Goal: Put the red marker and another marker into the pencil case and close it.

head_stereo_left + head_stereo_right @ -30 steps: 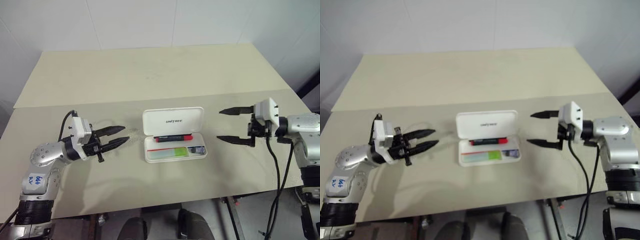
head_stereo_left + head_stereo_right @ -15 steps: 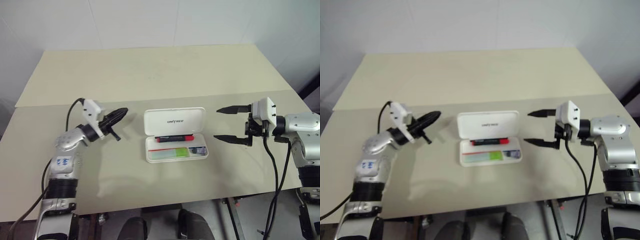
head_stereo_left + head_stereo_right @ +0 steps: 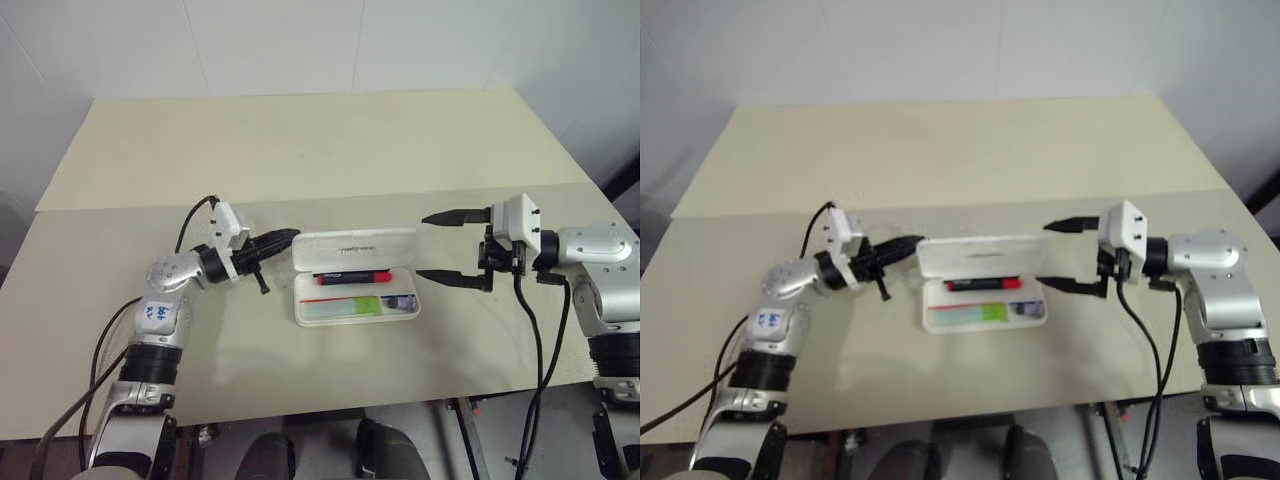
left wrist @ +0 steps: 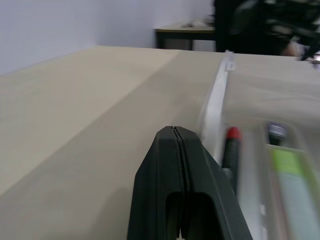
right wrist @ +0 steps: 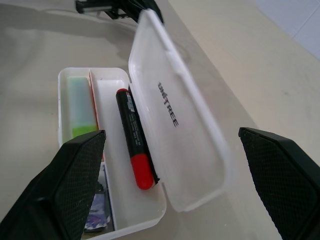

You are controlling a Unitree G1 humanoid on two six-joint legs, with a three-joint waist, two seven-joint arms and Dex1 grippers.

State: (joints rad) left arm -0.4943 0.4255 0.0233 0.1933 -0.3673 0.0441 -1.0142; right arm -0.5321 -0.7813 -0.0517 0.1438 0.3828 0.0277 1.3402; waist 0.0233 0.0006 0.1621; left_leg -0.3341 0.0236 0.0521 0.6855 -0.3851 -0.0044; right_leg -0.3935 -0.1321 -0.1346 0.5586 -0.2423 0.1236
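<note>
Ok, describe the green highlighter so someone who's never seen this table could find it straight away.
On the beige table, a white pencil case sits between the two grippers, lid partly raised. The green highlighter lies in the tray's front compartment. It is chunky and pale mint, unlike the slim red marker with its black section lying behind it.

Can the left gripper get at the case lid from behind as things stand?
Probably yes. The left gripper, shut, sits at the left end of the half-raised lid of the pencil case, with bare table behind it. Contact can't be confirmed.
</note>
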